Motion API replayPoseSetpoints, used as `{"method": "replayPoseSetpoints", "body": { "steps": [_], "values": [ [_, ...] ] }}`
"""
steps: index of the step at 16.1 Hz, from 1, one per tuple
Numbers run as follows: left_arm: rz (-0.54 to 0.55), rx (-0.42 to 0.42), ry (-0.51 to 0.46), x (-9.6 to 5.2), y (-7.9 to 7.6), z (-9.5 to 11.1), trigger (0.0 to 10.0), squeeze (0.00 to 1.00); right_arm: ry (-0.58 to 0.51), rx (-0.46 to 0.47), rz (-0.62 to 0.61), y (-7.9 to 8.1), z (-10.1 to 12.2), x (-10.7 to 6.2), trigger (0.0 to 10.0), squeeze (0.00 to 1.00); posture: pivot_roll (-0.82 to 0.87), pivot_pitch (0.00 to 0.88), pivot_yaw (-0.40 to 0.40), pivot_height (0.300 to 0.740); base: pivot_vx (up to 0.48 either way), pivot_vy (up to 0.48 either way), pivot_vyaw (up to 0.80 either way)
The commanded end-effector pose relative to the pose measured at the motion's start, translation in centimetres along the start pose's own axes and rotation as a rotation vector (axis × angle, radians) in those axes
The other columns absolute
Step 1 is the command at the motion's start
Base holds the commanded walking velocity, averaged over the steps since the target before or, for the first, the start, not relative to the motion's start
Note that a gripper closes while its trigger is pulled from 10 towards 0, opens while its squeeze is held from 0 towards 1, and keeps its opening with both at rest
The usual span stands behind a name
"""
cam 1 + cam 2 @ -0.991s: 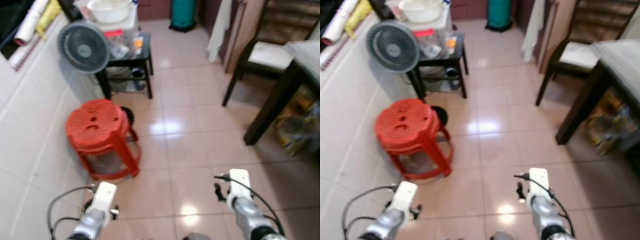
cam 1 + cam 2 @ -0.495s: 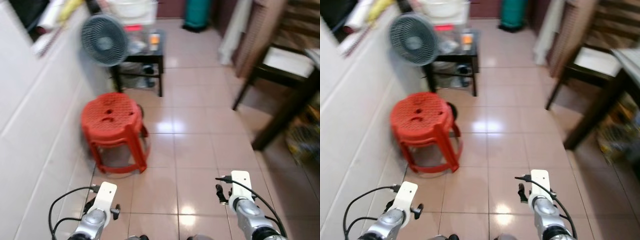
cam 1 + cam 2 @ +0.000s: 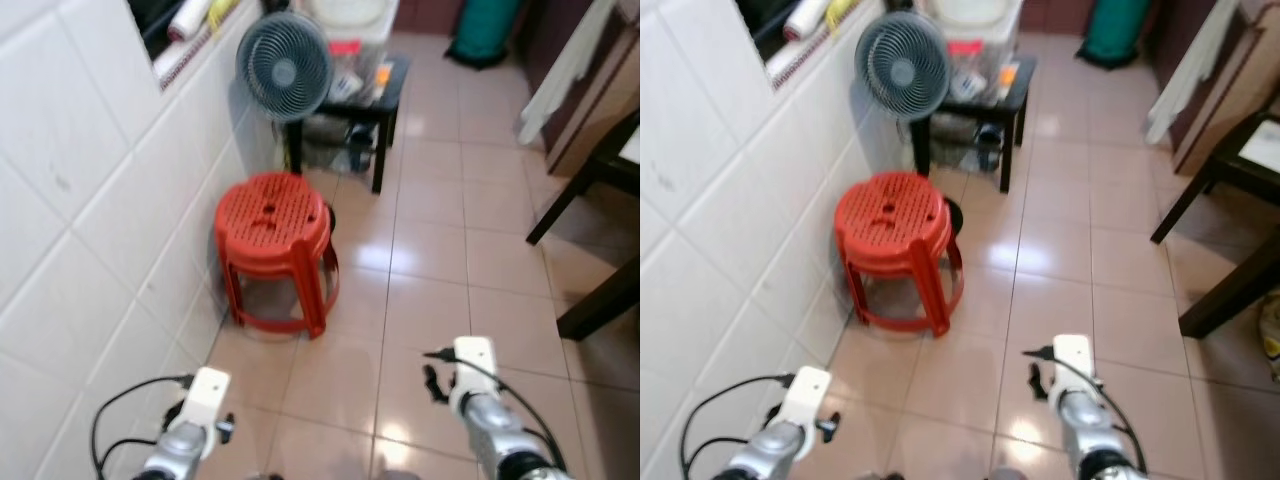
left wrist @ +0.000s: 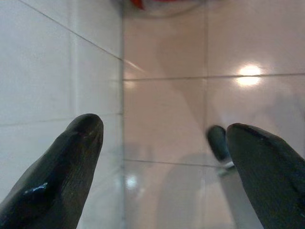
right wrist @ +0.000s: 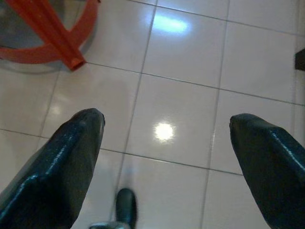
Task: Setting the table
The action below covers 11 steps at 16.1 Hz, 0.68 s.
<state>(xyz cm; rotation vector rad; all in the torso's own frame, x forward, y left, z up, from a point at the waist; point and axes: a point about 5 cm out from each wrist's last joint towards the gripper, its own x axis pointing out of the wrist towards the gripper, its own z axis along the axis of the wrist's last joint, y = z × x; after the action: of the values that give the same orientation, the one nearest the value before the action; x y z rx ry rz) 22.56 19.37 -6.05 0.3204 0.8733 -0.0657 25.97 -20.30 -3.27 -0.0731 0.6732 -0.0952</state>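
Plainly the robot is between jobs — walking, with nothing for the table in hand. Both pincers hang low over the floor [image 3: 440,250] with fingers spread and empty: the left pincer [image 4: 157,157] close by the tiled wall [image 3: 80,200], the right pincer [image 5: 167,143] over bare tile.

No plates or cutlery can be made out, so the things to lay are still to be found. The dark desk leg [image 3: 600,305] and a chair [image 3: 590,180] stand off to the right; the desk top is out of frame.

Next, by my reckoning, comes a turn right toward that desk (or toward wherever the tableware is kept).

Room is fair: the wall hems the left, a red stool [image 3: 275,250] stands just beside it, a fan [image 3: 285,65] and small black stand [image 3: 375,95] beyond — the middle tiles lie open.
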Motion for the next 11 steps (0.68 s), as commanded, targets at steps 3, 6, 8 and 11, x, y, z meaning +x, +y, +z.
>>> {"method": "replayPoseSetpoints", "body": {
  "steps": [3, 6, 8, 11],
  "values": [
    [-0.029, 0.009, 0.002, 0.0, -0.6, -0.03, 10.0, 0.0, 0.045, 0.02, -0.032, -0.84, -1.04, -0.24, 10.0, 0.0, -0.28, 0.142, 0.051, 0.74, 0.32, 0.0, -0.15],
    [-0.033, 0.016, 0.002, -0.01, -0.62, -0.08, 10.0, 0.0, 0.046, 0.028, -0.033, -0.85, -1.13, -0.26, 10.0, 0.0, -0.28, 0.144, 0.053, 0.74, 0.324, 0.0, -0.47],
    [-0.038, 0.027, 0.006, -0.03, -0.69, -0.2, 10.0, 0.0, 0.046, 0.033, -0.032, -0.84, -1.12, -0.26, 10.0, 0.0, -0.28, 0.145, 0.054, 0.74, 0.309, 0.0, 0.0],
    [-0.038, 0.018, -0.001, -0.06, -0.71, -0.26, 10.0, 0.0, 0.049, 0.038, -0.033, -0.88, -1.19, -0.27, 10.0, 0.0, -0.28, 0.147, 0.05, 0.74, 0.102, 0.0, 0.0]
  ]
}}
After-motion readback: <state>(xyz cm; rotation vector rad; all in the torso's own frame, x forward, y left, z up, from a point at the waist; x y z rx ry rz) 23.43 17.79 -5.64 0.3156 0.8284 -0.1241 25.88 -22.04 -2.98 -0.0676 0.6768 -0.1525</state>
